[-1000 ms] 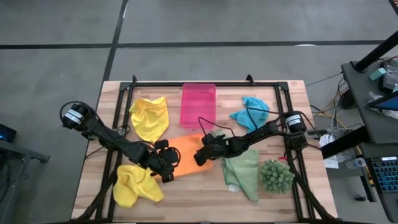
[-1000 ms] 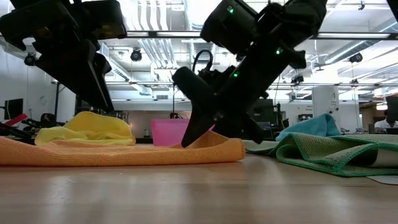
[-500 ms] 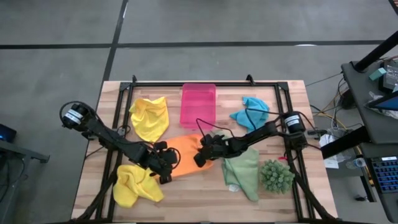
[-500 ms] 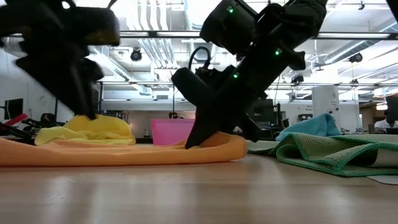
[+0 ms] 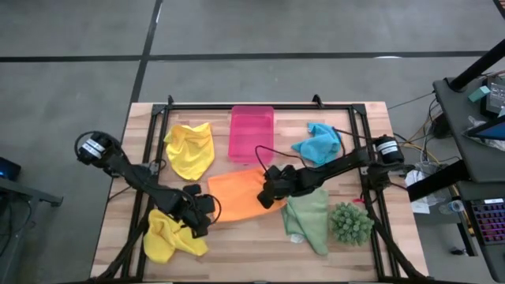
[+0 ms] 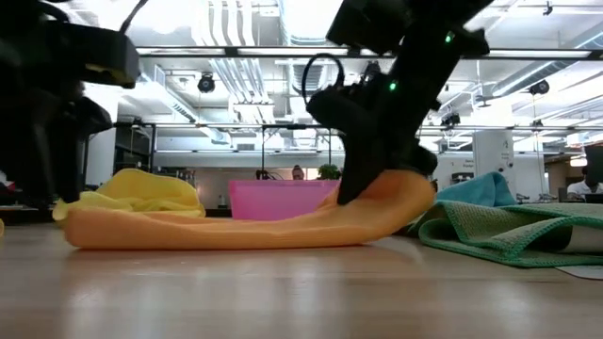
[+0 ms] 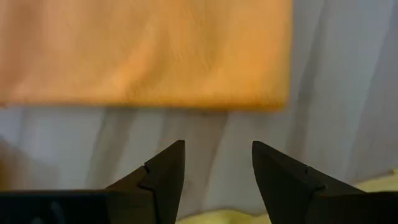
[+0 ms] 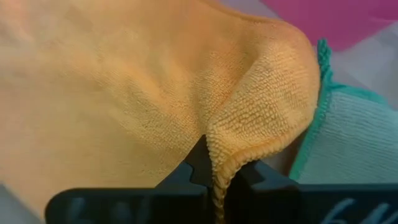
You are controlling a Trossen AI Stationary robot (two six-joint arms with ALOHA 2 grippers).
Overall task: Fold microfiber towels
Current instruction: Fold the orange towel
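The orange towel (image 5: 235, 197) lies mid-table, with its right end raised (image 6: 396, 193) and its left part flat on the wood. My right gripper (image 5: 271, 195) is shut on that raised end. My left gripper (image 5: 197, 218) stands open just off the towel's near left corner (image 7: 273, 93), over bare wood, with nothing between its fingers. Around them lie a yellow towel (image 5: 190, 148) at far left and another (image 5: 168, 237) at near left. The green towel (image 5: 309, 217) is at near right and the blue one (image 5: 318, 143) at far right. My right gripper pinches the orange towel's right-hand edge (image 8: 219, 177) between its two fingers, and the cloth bulges in a fold just beyond them. The fingers slant down from the table's right side. That end (image 6: 400, 188) hangs lifted off the table while the rest trails slack onto the wood.
A pink tray (image 5: 251, 132) stands at the far middle. A spiky green plant (image 5: 349, 222) stands at the near right, beside the green towel. A black frame (image 5: 260, 106) runs round the table's edges. Bare wood shows along the near edge.
My right gripper has shut on the orange towel's right edge, then risen and drawn toward the table's right. That end is now lifted, and the whole towel has slid right. My left gripper has moved off the towel toward the near left, staying open.
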